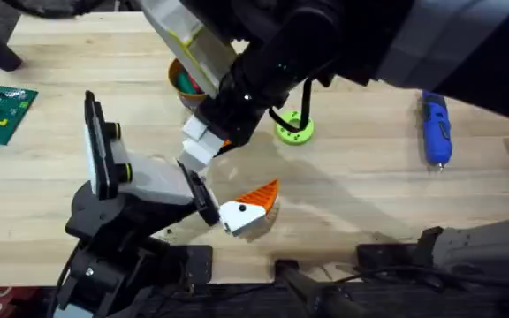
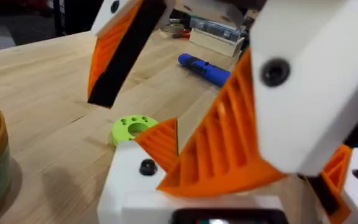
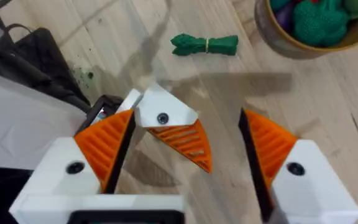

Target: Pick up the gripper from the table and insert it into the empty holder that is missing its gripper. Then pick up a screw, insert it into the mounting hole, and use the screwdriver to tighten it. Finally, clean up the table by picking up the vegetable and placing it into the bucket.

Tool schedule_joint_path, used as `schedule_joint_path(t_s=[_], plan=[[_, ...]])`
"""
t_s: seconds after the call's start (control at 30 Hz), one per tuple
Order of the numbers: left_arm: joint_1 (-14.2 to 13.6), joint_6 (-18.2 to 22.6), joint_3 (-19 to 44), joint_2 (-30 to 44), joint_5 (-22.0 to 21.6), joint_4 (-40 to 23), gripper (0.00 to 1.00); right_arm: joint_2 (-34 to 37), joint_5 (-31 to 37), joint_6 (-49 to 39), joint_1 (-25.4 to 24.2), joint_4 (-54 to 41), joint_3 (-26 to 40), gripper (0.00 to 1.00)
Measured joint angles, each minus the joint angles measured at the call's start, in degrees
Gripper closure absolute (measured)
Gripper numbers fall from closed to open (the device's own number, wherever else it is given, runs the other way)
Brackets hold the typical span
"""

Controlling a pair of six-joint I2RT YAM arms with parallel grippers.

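The holder [image 1: 153, 181] is a white body with a black end plate on a black stand. It carries my left gripper [image 2: 253, 143], whose two white-and-orange finger pieces stand apart. One piece, a ribbed wedge [image 1: 250, 208] with a dark hole, sits against the end plate. I cannot tell which piece is the task's gripper. My right gripper [image 3: 187, 115] hangs open and empty just above this wedge [image 3: 166, 130]. The blue screwdriver [image 1: 436, 128] lies far right. A green vegetable [image 3: 204, 45] lies between the wedge and the bucket [image 3: 291, 50]. No screw can be made out.
A lime-green ring dish [image 1: 294, 130] stands mid-table between the bucket [image 1: 182, 81] and the screwdriver. A green circuit board [image 1: 3, 106] lies at the far left edge. The right arm's dark links cross high over the table's middle. Bare wood lies around the screwdriver.
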Motion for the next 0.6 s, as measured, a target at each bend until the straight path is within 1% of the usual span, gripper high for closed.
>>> schedule_joint_path(t_s=[0.23, 0.5, 0.6], plan=[[0.02, 0.02, 0.0, 0.0, 0.06, 0.02, 0.015, -1.29, 3.02, 0.0, 0.55, -0.35, 0.0, 0.009], [0.02, 0.02, 0.0, 0.0, 0.06, 0.02, 0.015, -8.14, 8.87, -0.02, 0.48, -2.62, 0.0, 0.01], [0.02, 0.04, 0.0, 0.0, 0.06, 0.02, 0.015, -9.44, 10.08, 0.0, 0.37, -3.48, 0.0, 0.008]])
